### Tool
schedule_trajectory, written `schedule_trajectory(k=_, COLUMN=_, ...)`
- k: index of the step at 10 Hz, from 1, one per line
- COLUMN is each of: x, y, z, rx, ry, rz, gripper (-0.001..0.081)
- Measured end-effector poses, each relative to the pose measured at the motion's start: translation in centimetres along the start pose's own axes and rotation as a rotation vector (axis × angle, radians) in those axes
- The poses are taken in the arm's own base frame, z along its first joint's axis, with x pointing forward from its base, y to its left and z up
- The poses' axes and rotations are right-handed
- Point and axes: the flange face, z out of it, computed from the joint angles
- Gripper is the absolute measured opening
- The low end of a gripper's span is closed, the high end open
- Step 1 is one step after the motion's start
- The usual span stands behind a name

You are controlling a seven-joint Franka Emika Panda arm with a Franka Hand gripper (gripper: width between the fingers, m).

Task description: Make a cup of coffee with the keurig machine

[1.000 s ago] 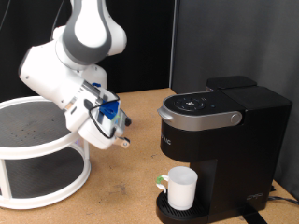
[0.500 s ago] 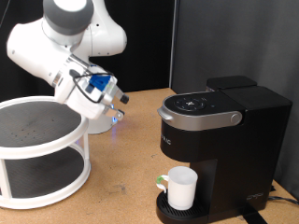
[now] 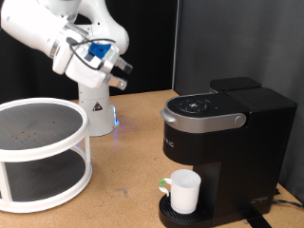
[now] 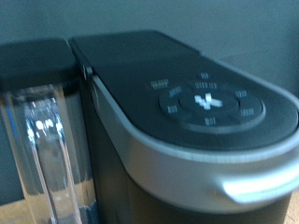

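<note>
Exterior view: cup [image 3: 184,191] sits on the drip base under the closed keurig [image 3: 224,142], placed to catch the brew. Gripper [image 3: 122,74] hangs high, well apart; its fingers are apart. Bench [image 3: 123,171] carries all.

Even indoor light, dark backdrop – wrist view blurred, bluish, soft glare

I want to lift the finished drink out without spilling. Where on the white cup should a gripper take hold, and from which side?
Grip the cup across its plain side wall, near the upper half, probably coming in level from the exterior view's left or front. It has a visible handle on the left, and the keurig machine overhangs its rim and blocks the right side.
</note>
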Motion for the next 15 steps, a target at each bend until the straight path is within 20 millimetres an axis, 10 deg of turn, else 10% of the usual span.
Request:
schedule_trajectory(k=5, x=1.4, y=-2.1, z=-0.8, rx=0.010, ry=0.008, rz=0.010, gripper=0.0803)
schedule_trajectory(k=12, x=8.2, y=-8.6, z=4.2, rx=-0.106, ry=-0.471, rz=-0.227, gripper=0.0803)
schedule_trajectory(k=15, x=8.3, y=-8.4, z=4.8, rx=-0.108, ry=-0.480, rz=-0.239, gripper=0.0803)
